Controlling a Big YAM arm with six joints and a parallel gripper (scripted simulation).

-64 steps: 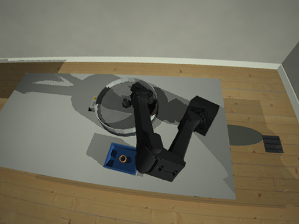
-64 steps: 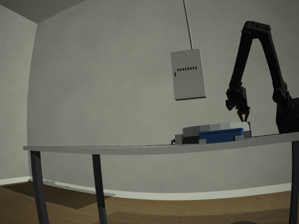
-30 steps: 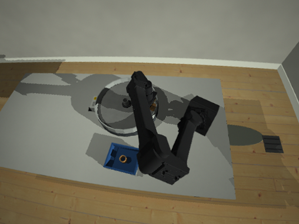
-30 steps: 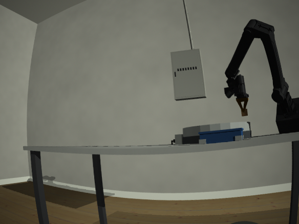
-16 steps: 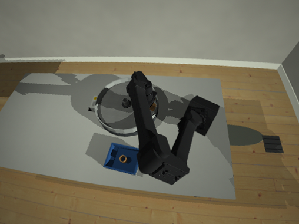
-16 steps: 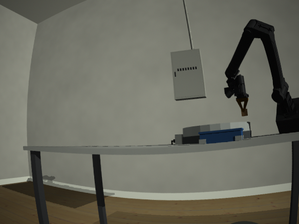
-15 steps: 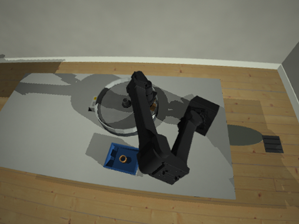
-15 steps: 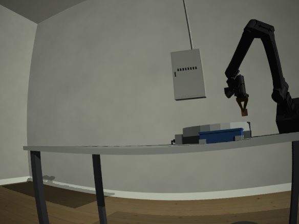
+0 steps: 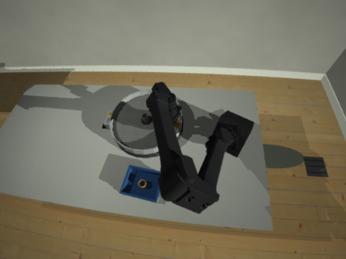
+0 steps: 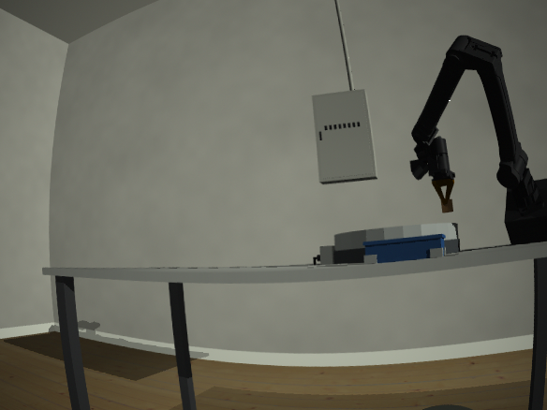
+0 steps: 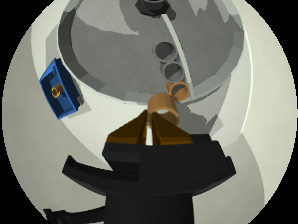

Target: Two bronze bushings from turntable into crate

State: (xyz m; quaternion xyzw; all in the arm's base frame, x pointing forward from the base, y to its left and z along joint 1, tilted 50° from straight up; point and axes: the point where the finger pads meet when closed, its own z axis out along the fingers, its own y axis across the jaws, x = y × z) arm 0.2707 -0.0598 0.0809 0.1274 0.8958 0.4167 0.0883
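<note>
My gripper (image 10: pixel 445 197) hangs above the right edge of the round grey turntable (image 9: pixel 147 123) and is shut on a bronze bushing (image 10: pixel 447 206), held well clear of the disc. In the wrist view the fingers (image 11: pixel 152 131) pinch that bushing (image 11: pixel 161 104). A second bronze shape (image 11: pixel 178 90) shows just beyond it near the rim; I cannot tell if it is a separate bushing. Two grey bushings (image 11: pixel 162 48) (image 11: pixel 173 70) lie on the disc. The blue crate (image 9: pixel 141 184) holds one bronze bushing (image 9: pixel 140 182). In the top view my arm hides most of the gripper.
A dark hub (image 9: pixel 146 118) stands at the turntable's centre. The crate sits in front of the turntable, next to my arm's elbow. A grey box (image 10: pixel 345 136) hangs on the back wall.
</note>
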